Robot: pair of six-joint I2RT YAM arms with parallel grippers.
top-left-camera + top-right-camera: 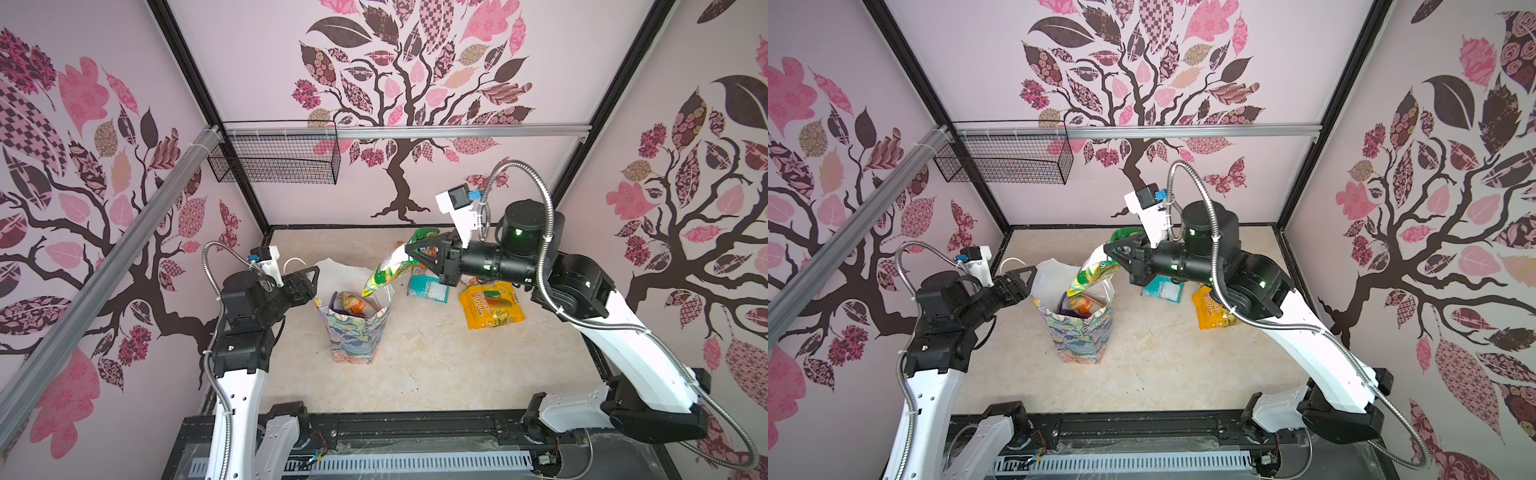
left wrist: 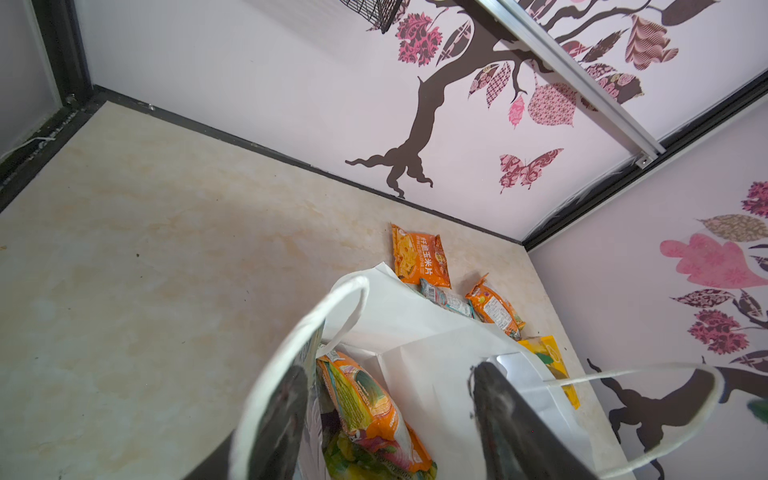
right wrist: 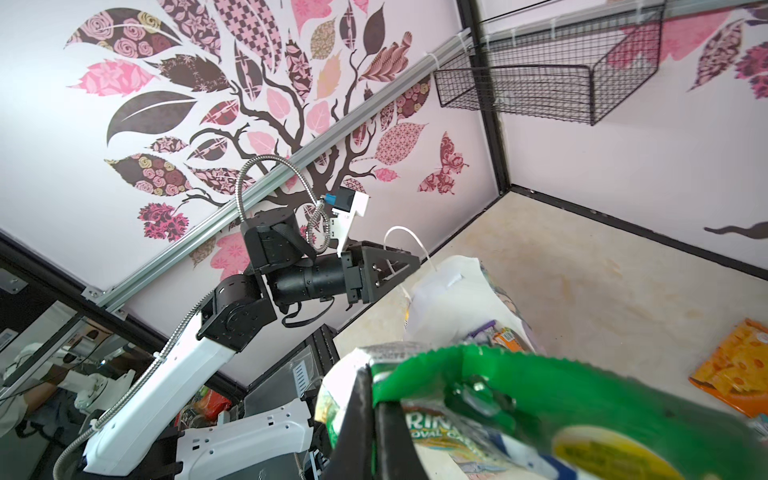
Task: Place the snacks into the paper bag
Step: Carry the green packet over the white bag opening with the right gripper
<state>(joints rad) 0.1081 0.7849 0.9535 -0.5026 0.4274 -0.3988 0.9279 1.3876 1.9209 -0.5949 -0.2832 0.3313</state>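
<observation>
Bag: the bag stands upright on the bench, left of centre in both top views, with its mouth open and its white inside showing.
In the bag: an orange packet leans inside, and a purple packet is beside it.
Right gripper: the right gripper reaches across from the right. Its jaws are closed tight on the green top edge of the yellow-green packet.
Yellow-green packet: it hangs slanting down from the jaws with its lower end over the far side of the bag's mouth. Whether it touches the rim cannot be told.
Left gripper: the left gripper is at the bag's left rim. In the left wrist view its jaws stand well apart. One finger is outside the printed wall, by a cord handle. The other is over the white inside. They clamp nothing.
On the bench: a teal packet lies just right of the bag and under the right gripper. A yellow packet lies further right. A far orange packet lies flat beyond the bag, and a crumpled orange packet lies near it.
Basket: the wire basket hangs on the back rail, well apart from the bag.
</observation>
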